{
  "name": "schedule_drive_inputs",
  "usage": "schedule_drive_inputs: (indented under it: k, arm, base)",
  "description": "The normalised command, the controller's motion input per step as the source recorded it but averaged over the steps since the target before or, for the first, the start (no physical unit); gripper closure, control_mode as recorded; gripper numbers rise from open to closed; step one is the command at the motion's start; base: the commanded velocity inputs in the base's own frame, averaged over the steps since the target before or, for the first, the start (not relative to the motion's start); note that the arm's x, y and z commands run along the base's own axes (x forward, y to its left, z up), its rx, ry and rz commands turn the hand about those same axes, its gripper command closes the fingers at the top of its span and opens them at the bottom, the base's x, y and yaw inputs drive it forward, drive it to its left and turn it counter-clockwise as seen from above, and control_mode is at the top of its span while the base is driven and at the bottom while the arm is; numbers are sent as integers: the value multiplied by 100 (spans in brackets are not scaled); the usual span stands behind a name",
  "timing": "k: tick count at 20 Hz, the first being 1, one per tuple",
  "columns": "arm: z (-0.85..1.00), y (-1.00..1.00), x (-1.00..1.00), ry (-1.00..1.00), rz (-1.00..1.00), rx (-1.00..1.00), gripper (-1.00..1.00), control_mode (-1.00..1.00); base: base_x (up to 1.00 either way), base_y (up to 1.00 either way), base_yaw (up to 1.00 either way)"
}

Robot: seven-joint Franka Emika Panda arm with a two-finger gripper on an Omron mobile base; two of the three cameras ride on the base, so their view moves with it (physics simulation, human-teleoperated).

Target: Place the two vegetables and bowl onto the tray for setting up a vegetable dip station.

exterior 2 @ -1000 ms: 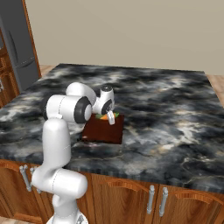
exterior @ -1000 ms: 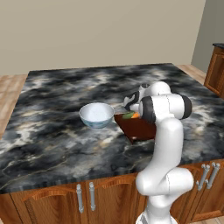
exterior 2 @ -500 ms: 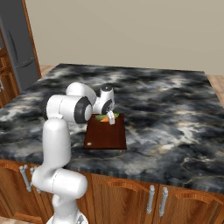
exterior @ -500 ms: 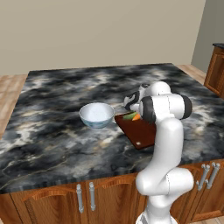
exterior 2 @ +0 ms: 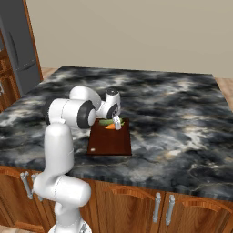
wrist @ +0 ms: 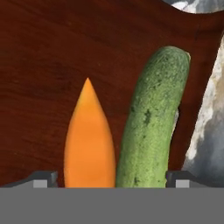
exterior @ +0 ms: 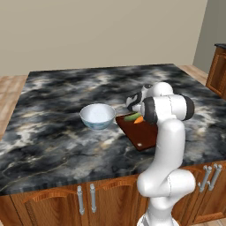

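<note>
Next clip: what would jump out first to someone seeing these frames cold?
The white arm bends low over the reddish-brown tray in the middle of the dark marbled counter, its gripper open just above the tray's far end. There, an orange carrot and a green cucumber lie side by side on the wood between the open jaws. The pale bowl sits apart on the counter, off the tray's corner.

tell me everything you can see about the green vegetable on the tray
The green vegetable is a slim cucumber-like piece with bumpy, speckled dark green skin and a rounded end. It lies flat on the reddish-brown wooden tray near the edge by the marbled counter, lengthwise beside the orange carrot, their sides close or touching. The open tool's fingertips stand either side of the pair, gripping neither. From the base views it sits at the tray's far end.
</note>
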Motion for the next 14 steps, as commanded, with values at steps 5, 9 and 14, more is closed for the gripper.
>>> schedule_drive_inputs:
  k: [5, 9, 14]
  arm:
    - [18, 0, 0, -3, 0, 0, -100, -100]
    - [44, 0, 0, -6, 0, 0, -100, -100]
    - [52, 1, -7, -2, 0, 0, -100, -100]
  base:
    - [0, 0, 0]
    - [0, 0, 0]
    - [0, 0, 0]
